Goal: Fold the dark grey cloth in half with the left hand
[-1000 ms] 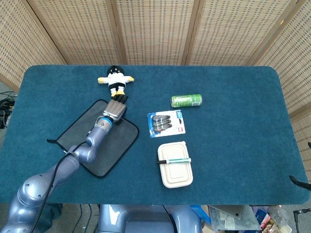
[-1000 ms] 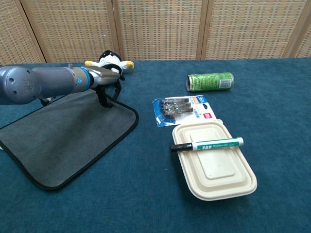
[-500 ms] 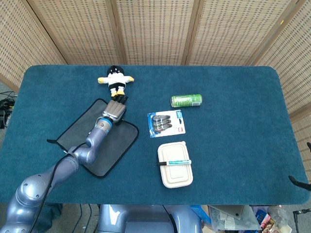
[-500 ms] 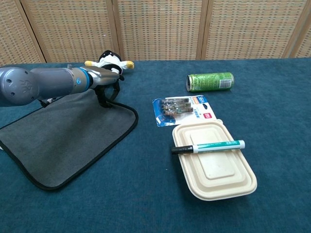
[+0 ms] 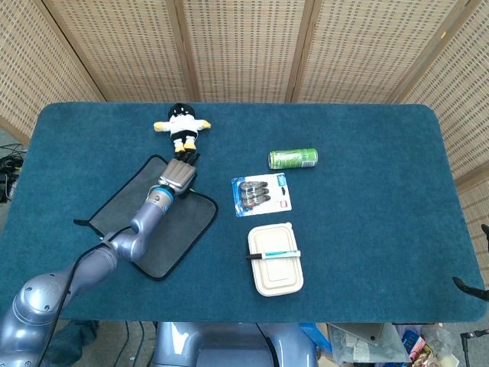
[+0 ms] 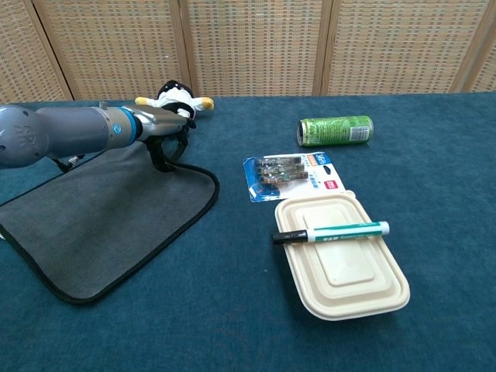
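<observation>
The dark grey cloth [image 5: 187, 222] [image 6: 101, 217], edged in black, lies flat and unfolded on the left side of the table. My left hand [image 5: 177, 173] [image 6: 164, 133] hangs over its far corner, just in front of the doll. The fingers [image 6: 159, 159] are apart and curve down to the cloth's far edge, and nothing is lifted by them. My left forearm stretches across the cloth in the head view. My right hand's fingertips show at the right edge of the head view.
A black and white doll [image 5: 182, 126] [image 6: 174, 99] lies right behind the hand. To the right are a blister pack [image 5: 262, 193], a green can [image 5: 293, 158] on its side, and a cream lidded box [image 5: 276, 259] with a marker [image 6: 329, 230] on top.
My left hand has drifted slightly left along the cloth's far edge. The cloth has stayed flat in place.
</observation>
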Robot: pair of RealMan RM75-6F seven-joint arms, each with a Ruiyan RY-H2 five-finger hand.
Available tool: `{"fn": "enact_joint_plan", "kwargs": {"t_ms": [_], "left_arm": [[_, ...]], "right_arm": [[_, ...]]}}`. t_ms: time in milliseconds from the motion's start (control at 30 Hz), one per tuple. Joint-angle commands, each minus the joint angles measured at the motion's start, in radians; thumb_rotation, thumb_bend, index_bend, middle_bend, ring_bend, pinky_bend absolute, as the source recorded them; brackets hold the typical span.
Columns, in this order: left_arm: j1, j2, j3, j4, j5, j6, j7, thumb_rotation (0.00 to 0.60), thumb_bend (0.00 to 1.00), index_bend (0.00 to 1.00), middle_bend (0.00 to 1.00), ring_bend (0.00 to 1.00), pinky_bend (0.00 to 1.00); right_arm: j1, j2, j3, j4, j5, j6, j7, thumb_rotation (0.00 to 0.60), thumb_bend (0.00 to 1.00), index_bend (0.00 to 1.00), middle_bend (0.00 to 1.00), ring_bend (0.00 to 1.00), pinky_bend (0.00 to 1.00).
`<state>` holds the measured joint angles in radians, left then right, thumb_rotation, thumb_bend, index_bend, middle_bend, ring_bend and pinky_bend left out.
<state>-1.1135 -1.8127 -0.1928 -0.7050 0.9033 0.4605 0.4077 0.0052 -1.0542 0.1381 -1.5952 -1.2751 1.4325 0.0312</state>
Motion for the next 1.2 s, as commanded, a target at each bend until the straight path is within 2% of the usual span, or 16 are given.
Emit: {"fn": "enact_joint_plan", "kwargs": {"t_ms": [33,300,533,733,900,1033,1100,1200], "left_arm": [[0.021,0.040,0.011,-0.059,0.001,0.026,0.010,0.600,0.86,0.68,0.00,0.00,0.00],[0.078,0.153,0.039,-0.239,-0.007,0.092,0.026,0.600,0.87,0.68,0.00,0.00,0.00],[0.121,0.286,0.081,-0.471,-0.098,0.186,0.115,0.600,0.88,0.68,0.00,0.00,0.00],[0.132,0.382,0.148,-0.672,-0.247,0.287,0.250,0.600,0.88,0.68,0.00,0.00,0.00],[0.150,0.429,0.198,-0.794,-0.322,0.388,0.325,0.600,0.88,0.68,0.00,0.00,0.00],[0.170,0.463,0.243,-0.875,-0.337,0.422,0.353,0.600,0.89,0.68,0.00,0.00,0.00],[0.194,0.486,0.291,-0.935,-0.313,0.459,0.377,0.600,0.89,0.68,0.00,0.00,0.00],[0.218,0.495,0.319,-0.974,-0.284,0.508,0.390,0.600,0.89,0.68,0.00,0.00,0.00]], "right_arm": [[-0.001,0.001,-0.001,-0.003,-0.004,0.003,0.001,0.600,0.00,0.00,0.00,0.00,0.00],[-0.007,0.006,-0.006,-0.015,-0.023,0.019,0.004,0.600,0.00,0.00,0.00,0.00,0.00],[-0.011,0.011,-0.012,-0.027,-0.042,0.031,0.005,0.600,0.00,0.00,0.00,0.00,0.00],[-0.013,0.017,-0.014,-0.034,-0.052,0.038,0.016,0.600,0.00,0.00,0.00,0.00,0.00],[-0.015,0.021,-0.015,-0.036,-0.059,0.042,0.026,0.600,0.00,0.00,0.00,0.00,0.00],[-0.017,0.025,-0.017,-0.041,-0.067,0.046,0.033,0.600,0.00,0.00,0.00,0.00,0.00],[-0.019,0.029,-0.018,-0.045,-0.072,0.051,0.040,0.600,0.00,0.00,0.00,0.00,0.00],[-0.021,0.032,-0.020,-0.048,-0.078,0.054,0.047,0.600,0.00,0.00,0.00,0.00,0.00]]}}
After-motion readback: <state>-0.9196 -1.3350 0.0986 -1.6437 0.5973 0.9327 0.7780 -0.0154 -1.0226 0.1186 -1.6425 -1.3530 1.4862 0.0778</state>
